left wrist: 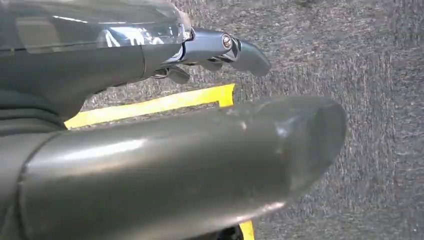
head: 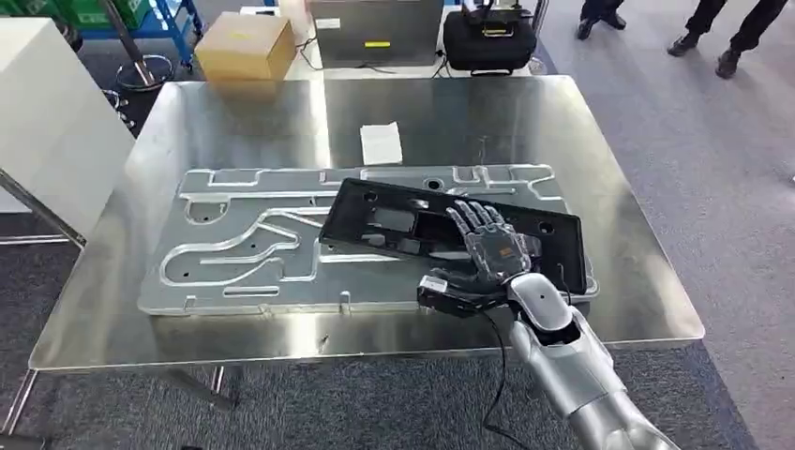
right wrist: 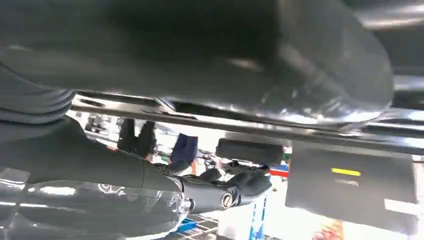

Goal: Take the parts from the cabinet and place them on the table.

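Placing step: black part [head: 450, 230] down on surface [head: 647, 281]; right robot hand [head: 487, 246] above it, fingers spread, released. Next: lift clear.

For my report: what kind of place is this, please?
Probably a factory or workshop test area: a steel table carrying a machined metal plate and a black part, and yellow floor tape.

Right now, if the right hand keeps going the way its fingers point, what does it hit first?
The right hand lies over the black part, fingers pointing up-left across it. Straight on, it meets the part's raised ribs first, then the silver metal plate. Its height above the part is unclear.
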You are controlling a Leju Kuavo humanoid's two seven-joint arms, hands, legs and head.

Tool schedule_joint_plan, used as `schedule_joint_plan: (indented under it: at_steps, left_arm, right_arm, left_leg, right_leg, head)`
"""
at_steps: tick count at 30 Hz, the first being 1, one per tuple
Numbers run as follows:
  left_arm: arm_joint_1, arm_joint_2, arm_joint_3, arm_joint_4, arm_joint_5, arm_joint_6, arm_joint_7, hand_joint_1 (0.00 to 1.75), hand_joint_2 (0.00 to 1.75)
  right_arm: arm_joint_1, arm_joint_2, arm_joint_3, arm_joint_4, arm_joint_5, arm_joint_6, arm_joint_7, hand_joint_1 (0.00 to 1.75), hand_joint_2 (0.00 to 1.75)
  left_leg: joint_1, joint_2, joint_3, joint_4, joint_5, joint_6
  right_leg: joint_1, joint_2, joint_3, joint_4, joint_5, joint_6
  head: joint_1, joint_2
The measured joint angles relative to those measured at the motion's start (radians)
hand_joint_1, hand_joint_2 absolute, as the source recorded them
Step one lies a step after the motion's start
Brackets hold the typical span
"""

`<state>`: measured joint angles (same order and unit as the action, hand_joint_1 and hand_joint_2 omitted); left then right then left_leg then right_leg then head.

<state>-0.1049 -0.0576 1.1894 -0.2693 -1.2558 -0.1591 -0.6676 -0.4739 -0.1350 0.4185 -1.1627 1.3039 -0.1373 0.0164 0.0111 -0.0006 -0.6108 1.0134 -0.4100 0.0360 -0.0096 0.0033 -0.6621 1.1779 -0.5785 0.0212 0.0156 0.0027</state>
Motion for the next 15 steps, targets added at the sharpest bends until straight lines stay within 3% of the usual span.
schedule_joint_plan:
  at_steps: [2, 3, 5, 6, 7, 8, 11, 12, 13, 14, 15]
  left_arm:
    - [0.001, 0.000, 0.000, 0.000, 0.001, -0.001, 0.000, 0.00, 0.00]
    - [0.002, 0.000, 0.000, 0.000, 0.002, -0.002, 0.000, 0.00, 0.00]
    - [0.003, 0.000, 0.000, 0.000, 0.003, -0.003, -0.001, 0.00, 0.00]
    - [0.002, -0.002, 0.000, 0.000, 0.003, -0.005, -0.002, 0.00, 0.00]
    - [0.002, -0.002, 0.000, 0.000, 0.003, -0.006, -0.002, 0.00, 0.00]
    - [0.002, -0.002, 0.000, 0.000, 0.006, -0.006, -0.003, 0.00, 0.00]
    - [0.002, -0.002, 0.000, 0.000, 0.007, -0.009, -0.003, 0.00, 0.00]
    - [0.006, -0.002, 0.000, 0.000, 0.008, -0.009, -0.003, 0.00, 0.00]
    - [0.006, -0.002, 0.000, 0.000, 0.008, -0.009, -0.003, 0.00, 0.00]
    - [0.009, -0.003, 0.000, 0.000, 0.008, -0.009, -0.003, 0.00, 0.00]
    - [0.009, -0.005, 0.000, 0.000, 0.008, -0.010, -0.003, 0.00, 0.00]
  right_arm:
    - [0.006, 0.000, -0.002, 0.001, 0.000, 0.000, 0.000, 0.00, 0.00]
    - [0.008, 0.000, -0.003, 0.002, 0.000, 0.000, 0.000, 0.00, 0.00]
    - [0.008, 0.000, -0.005, 0.002, 0.000, 0.000, -0.001, 0.00, 0.00]
    - [0.007, 0.000, -0.006, 0.001, 0.002, 0.000, -0.002, 0.00, 0.00]
    - [0.005, 0.000, -0.006, 0.000, 0.002, 0.000, -0.002, 0.00, 0.00]
    - [0.005, 0.000, -0.008, -0.001, 0.002, 0.000, -0.002, 0.00, 0.00]
    - [0.004, 0.000, -0.008, -0.001, 0.003, -0.001, -0.003, 0.00, 0.00]
    - [0.004, 0.000, -0.008, -0.001, 0.003, -0.001, -0.003, 0.00, 0.00]
    - [0.002, 0.000, -0.008, 0.000, 0.003, 0.000, -0.004, 0.00, 0.00]
    - [0.002, 0.000, -0.008, -0.001, 0.003, -0.001, -0.005, 0.00, 0.00]
    - [0.003, 0.001, -0.008, -0.001, 0.004, -0.001, -0.006, 0.00, 0.00]
  left_leg:
    - [-0.001, 0.000, -0.017, 0.001, 0.012, -0.001]
    - [-0.001, 0.000, -0.027, 0.003, 0.017, -0.003]
    - [0.000, 0.000, -0.044, 0.006, 0.030, -0.008]
    - [0.000, -0.001, -0.051, 0.007, 0.037, -0.013]
    - [0.000, -0.001, -0.053, 0.009, 0.042, -0.017]
    - [-0.003, -0.002, -0.057, 0.007, 0.050, -0.025]
    - [0.001, -0.002, -0.055, -0.004, 0.074, -0.045]
    - [-0.001, -0.004, -0.061, -0.005, 0.076, -0.052]
    - [0.002, -0.004, -0.072, 0.013, 0.040, -0.055]
    - [0.002, -0.003, -0.088, 0.060, -0.025, -0.056]
    - [0.004, -0.002, -0.105, 0.125, -0.090, -0.059]
  right_leg:
    - [-0.004, 0.000, -0.037, 0.119, -0.055, 0.006]
    - [-0.006, 0.000, -0.029, 0.123, -0.047, 0.008]
    - [-0.009, -0.002, 0.046, 0.017, 0.012, 0.007]
    - [-0.010, -0.003, 0.116, -0.086, 0.047, 0.003]
    - [-0.009, -0.003, 0.162, -0.154, 0.045, 0.000]
    - [0.000, -0.001, 0.168, -0.168, 0.048, -0.002]
    - [0.007, 0.000, 0.153, -0.170, 0.064, -0.020]
    - [-0.003, -0.002, 0.147, -0.179, 0.080, -0.032]
    - [-0.003, -0.007, 0.138, -0.181, 0.092, -0.039]
    - [-0.003, -0.007, 0.123, -0.181, 0.103, -0.050]
    - [-0.001, -0.007, 0.110, -0.181, 0.113, -0.054]
  head:
    - [0.000, 0.000]
    - [0.000, 0.000]
    - [-0.001, 0.000]
    - [0.000, 0.000]
    - [0.000, 0.000]
    - [-0.003, 0.000]
    - [-0.002, 0.000]
    - [0.000, 0.000]
    - [-0.003, 0.000]
    - [-0.005, 0.000]
    - [-0.007, 0.000]
